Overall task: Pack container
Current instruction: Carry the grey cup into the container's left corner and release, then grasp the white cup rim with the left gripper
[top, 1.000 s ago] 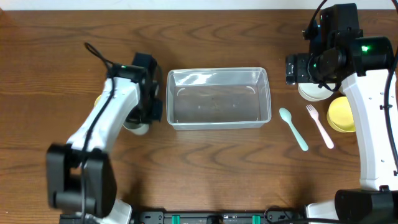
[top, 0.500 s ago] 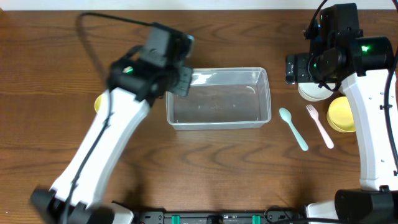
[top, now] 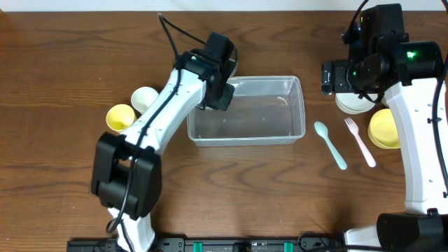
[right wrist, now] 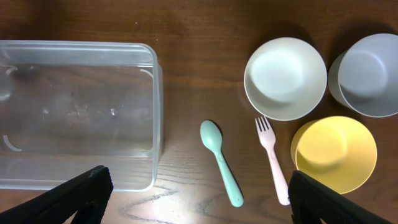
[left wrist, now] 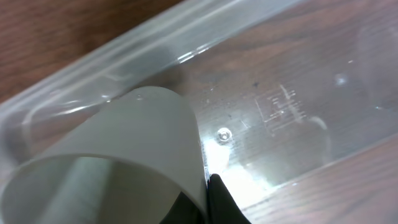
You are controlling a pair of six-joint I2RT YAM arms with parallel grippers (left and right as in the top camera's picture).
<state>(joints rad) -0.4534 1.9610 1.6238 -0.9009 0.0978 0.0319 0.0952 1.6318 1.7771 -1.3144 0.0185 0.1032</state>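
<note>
The clear plastic container [top: 302, 105] lies at the table's middle and also shows in the right wrist view [right wrist: 155, 93]. My left gripper [top: 220, 89] is over its far left corner, shut on a pale grey cup [left wrist: 118, 149]. One jaw is inside the cup and one black finger [left wrist: 221, 199] presses its outer wall. The cup hangs tilted over the container's floor [left wrist: 298, 106]. My right gripper [right wrist: 199, 196] is open and empty, high above the table right of the container, over a teal spoon [right wrist: 221, 163] and a pink fork [right wrist: 272, 158].
A white bowl [right wrist: 285, 78], a grey bowl [right wrist: 367, 74] and a yellow bowl [right wrist: 336, 152] stand right of the container. The spoon [top: 330, 145] and fork [top: 360, 141] lie beside them. A white cup [top: 145, 98] and a yellow cup [top: 120, 117] stand left of the container.
My left arm carried the pale cup from left of the container to the container's far left corner. The right arm has not moved.
</note>
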